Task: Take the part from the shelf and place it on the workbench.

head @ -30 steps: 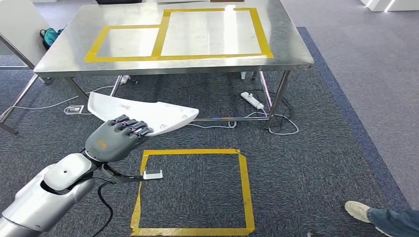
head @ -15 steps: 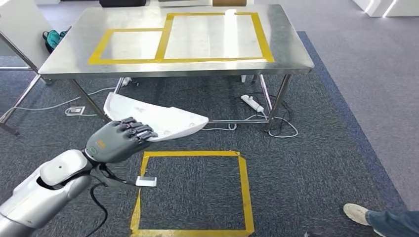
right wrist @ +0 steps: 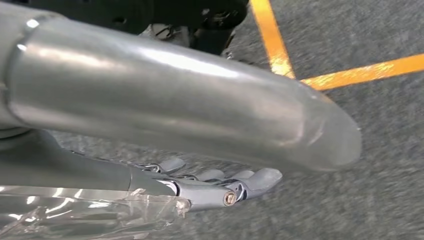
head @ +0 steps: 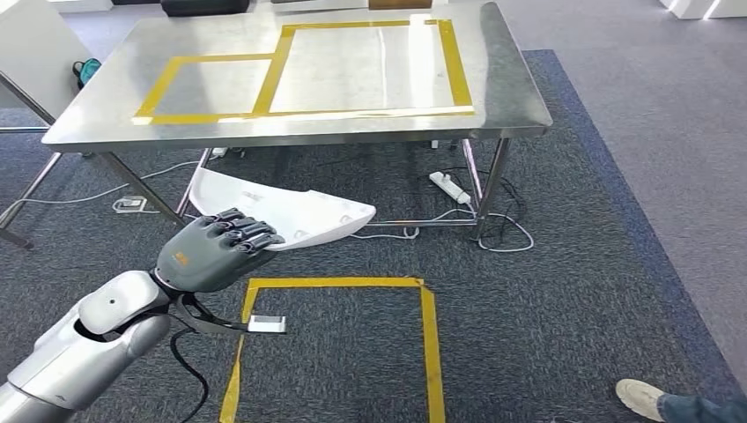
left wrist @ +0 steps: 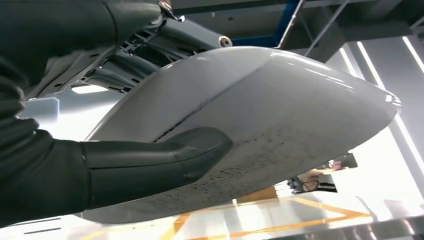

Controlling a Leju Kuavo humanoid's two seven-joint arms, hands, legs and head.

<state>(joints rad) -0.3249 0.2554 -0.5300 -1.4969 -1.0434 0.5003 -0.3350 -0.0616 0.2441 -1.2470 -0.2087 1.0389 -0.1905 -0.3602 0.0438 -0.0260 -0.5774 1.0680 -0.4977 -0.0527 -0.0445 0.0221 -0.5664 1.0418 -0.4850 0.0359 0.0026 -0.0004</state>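
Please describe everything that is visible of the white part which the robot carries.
The white part is a smooth, curved shell, plastic-looking, wide at one end and tapering to a rounded tip. A fine seam runs across its surface in the left wrist view. The left hand grips it, fingers over its near edge, thumb underneath. It lies nearly level, in front of the steel workbench, above the carpet.

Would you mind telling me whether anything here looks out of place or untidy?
Nothing is damaged or spilled. The left hand holds the white part level. The one untidy spot is under the workbench, where a power strip and loose cables lie.
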